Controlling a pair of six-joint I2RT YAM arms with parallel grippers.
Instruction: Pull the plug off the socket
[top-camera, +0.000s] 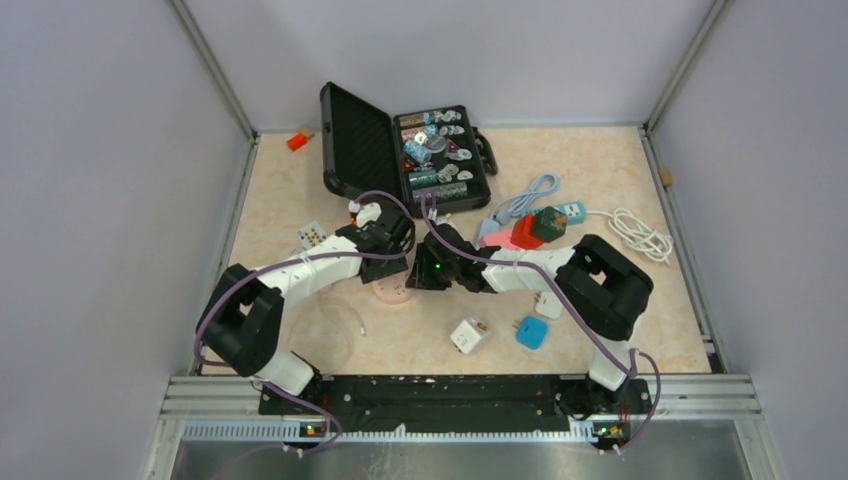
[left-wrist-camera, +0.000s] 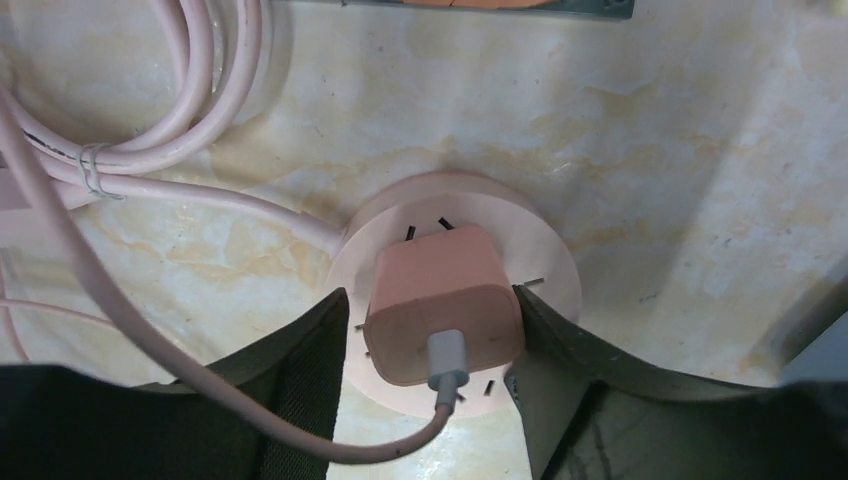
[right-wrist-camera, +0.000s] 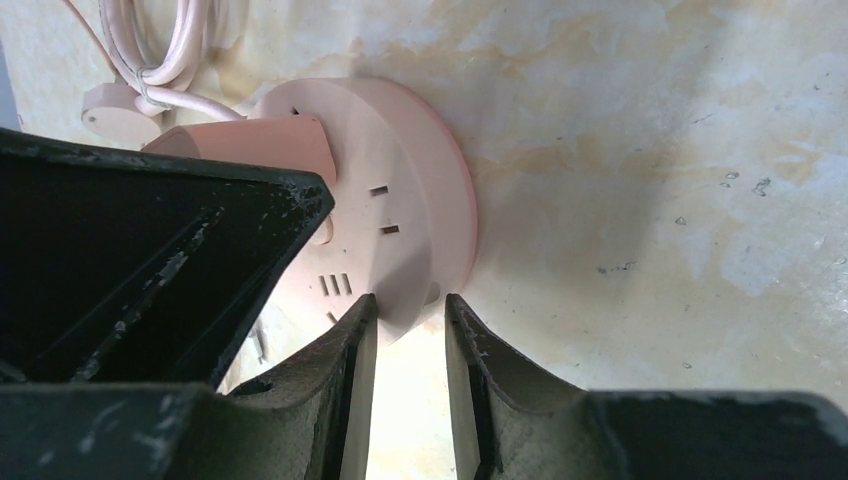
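A round pink socket (left-wrist-camera: 545, 260) lies flat on the table, with a pink plug (left-wrist-camera: 440, 300) seated in it and a pink cable (left-wrist-camera: 200, 385) leaving the plug's top. My left gripper (left-wrist-camera: 428, 320) straddles the plug, open. Its right finger (left-wrist-camera: 570, 360) touches the plug's side, and its left finger (left-wrist-camera: 300, 370) stands a small gap away. My right gripper (right-wrist-camera: 410, 305) is part open by the socket's (right-wrist-camera: 400, 170) rim at the near edge. The plug (right-wrist-camera: 260, 140) shows behind the left arm's dark finger (right-wrist-camera: 150, 260). From above, both grippers (top-camera: 395, 262) (top-camera: 422, 275) meet over the socket (top-camera: 390, 293).
An open black case (top-camera: 400, 150) of small parts stands behind. A white adapter (top-camera: 468, 335) and a blue one (top-camera: 531, 332) lie in front. Red and green blocks (top-camera: 535, 228), a white cable (top-camera: 640, 235) and a grey cable (top-camera: 525, 200) lie right. The pink cable coil (left-wrist-camera: 180, 100) lies beside the socket.
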